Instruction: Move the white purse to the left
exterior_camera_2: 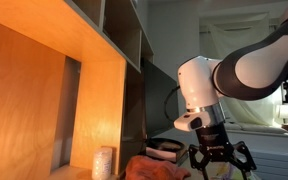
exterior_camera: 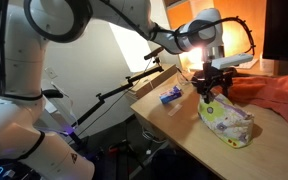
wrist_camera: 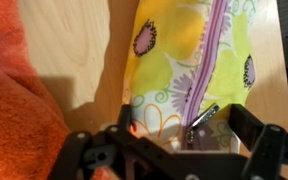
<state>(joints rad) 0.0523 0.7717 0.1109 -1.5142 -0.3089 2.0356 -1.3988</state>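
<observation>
ITEM 1. White purse [exterior_camera: 227, 122]: soft oblong fabric pouch, whitish with a flowered print. The wrist view [wrist_camera: 179, 45] shows yellow and green panels, dark pink-edged blossoms and a lilac zip [wrist_camera: 216, 50] running its length, with a metal zip pull [wrist_camera: 202, 117] lying near the tool's end. It lies flat on the wooden worktop [exterior_camera: 179, 125], near the front edge.

ITEM 2. Tool [exterior_camera: 208, 92]: black, two-fingered, released, jaws spread wide with the purse's end between them, not gripped. It hangs over the end of the purse nearer the cloth. In the wrist view [wrist_camera: 188, 124] one finger stands by the purse's edge and the other over the far side of the zip. Whether the fingertips touch the fabric cannot be told. Also seen in an exterior view [exterior_camera_2: 222, 168], fingers pointing down.

ITEM 3. Orange cloth [exterior_camera: 279, 95]: large, pinkish-orange and rumpled, just beside the purse. The wrist view [wrist_camera: 14, 100] shows a strip of bare worktop [wrist_camera: 84, 50] between cloth and purse. Its edge shows in an exterior view [exterior_camera_2: 149, 167].

ITEM 4. Blue packet [exterior_camera: 170, 96]: small and flat, on the worktop, apart from the purse on the side away from the cloth.

ITEM 5. Robot arm [exterior_camera: 114, 25]: white, reaching across to the worktop; also [exterior_camera_2: 254, 60].

ITEM 6. Wooden shelving [exterior_camera_2: 74, 80]: tall and orange-lit, with a pale cylindrical object [exterior_camera_2: 104, 162] at its foot, kind not discernible
</observation>
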